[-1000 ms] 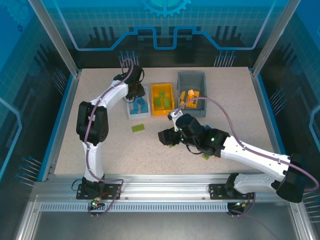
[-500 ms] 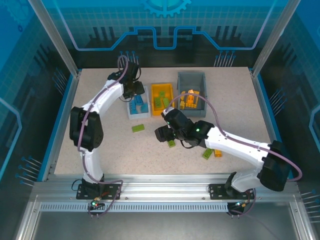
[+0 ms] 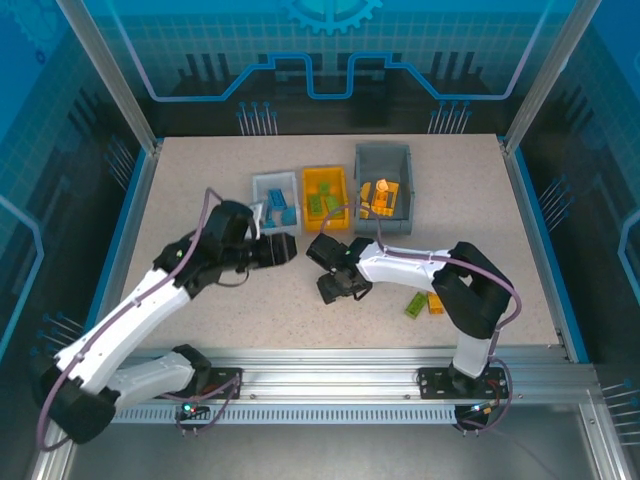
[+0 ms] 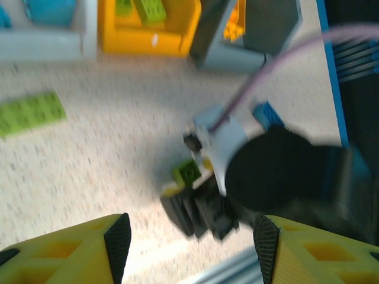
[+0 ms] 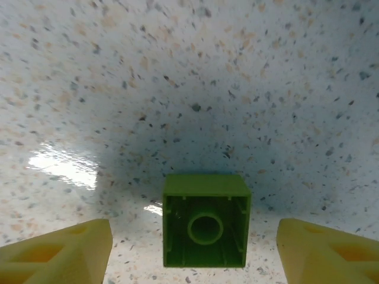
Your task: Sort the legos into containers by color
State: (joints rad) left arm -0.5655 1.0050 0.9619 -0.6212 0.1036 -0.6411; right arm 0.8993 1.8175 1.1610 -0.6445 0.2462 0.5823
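Note:
A small green lego [image 5: 205, 228] lies upside down on the table, hollow side up. My right gripper [image 5: 195, 254] stands open around it, a yellow finger [image 5: 65, 248] on each side and a gap at both. In the top view this gripper [image 3: 333, 288] points down at mid-table. My left gripper [image 3: 283, 250] is just left of it, open and empty, fingers [image 4: 118, 236] wide apart. A flat green lego [image 4: 29, 112] lies ahead of it. The containers stand in a row: white [image 3: 262, 188] with blue legos, orange-yellow [image 3: 325, 176] with green ones, grey [image 3: 383, 155] with orange ones.
A green lego [image 3: 415, 305] and an orange one [image 3: 436, 303] lie loose below the right arm's forearm in the top view. The right arm's cable [image 4: 260, 83] arcs over the table in front of the grey container. Raised blue edges [image 3: 530, 220] border the table.
My left arm has swung back from above the white container to the table left of the right gripper, its jaws wider. My right arm has folded in, its gripper still over the small green lego.

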